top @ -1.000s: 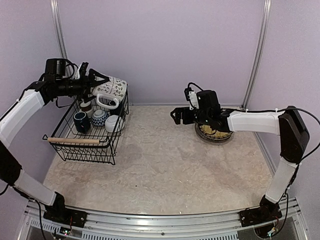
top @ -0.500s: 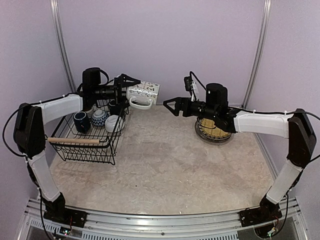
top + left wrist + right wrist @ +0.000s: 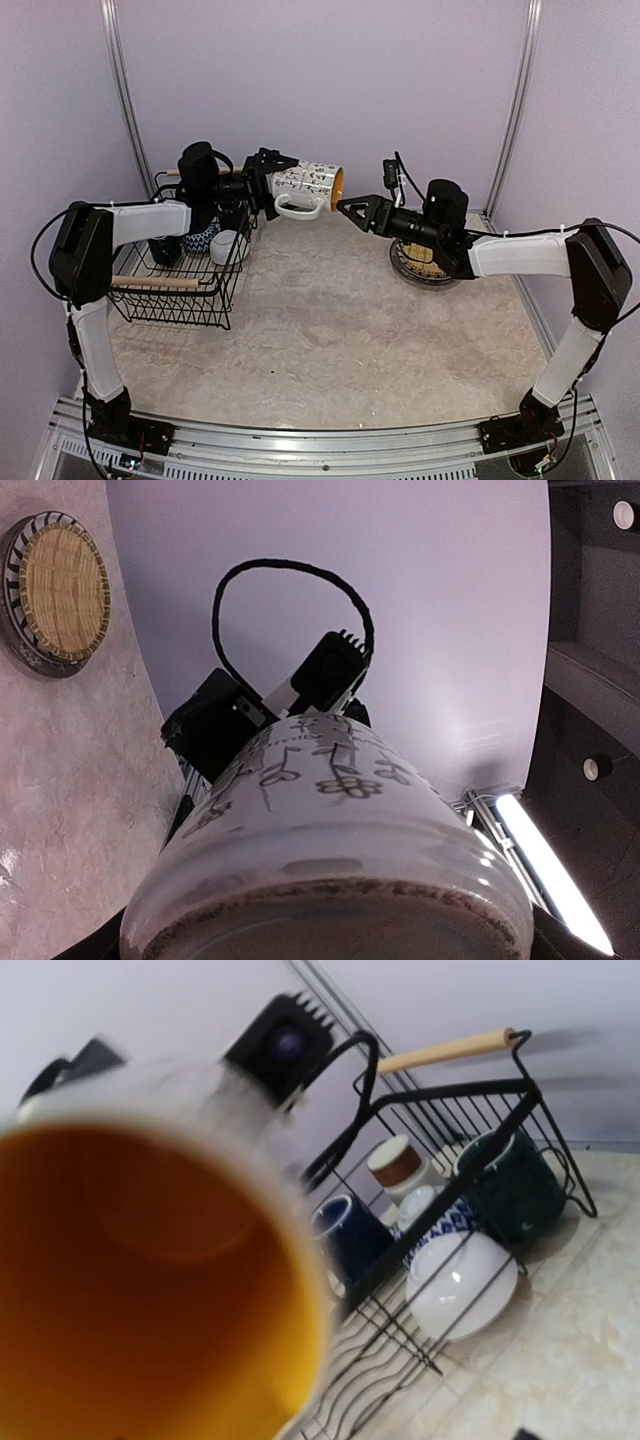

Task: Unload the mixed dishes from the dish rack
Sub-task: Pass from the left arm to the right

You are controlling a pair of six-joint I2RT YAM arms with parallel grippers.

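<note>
fingers of the left gripper point(image 3: 275, 181) are spread wide around the base of the white orange-lined mug point(image 3: 310, 180), holding it in the air at upper centre of the top view, just right of the dish rack point(image 3: 150, 283). the mug's long axis lies level, its orange mouth facing the right gripper point(image 3: 345, 206), whose tips sit just at the rim. those jaws stand wide open. below, the marbled table point(image 3: 330, 340) offers set-down room near the woven plate point(image 3: 425, 264).

soft, even light fills the overhead view, the dish rack point(image 3: 170, 303) casting only a faint shadow on the table point(image 3: 340, 340). seen from the right wrist, the white orange-lined mug point(image 3: 150, 1290) is badly out of focus; a bright strip light point(image 3: 545, 860) glares at the left wrist view's edge.
</note>
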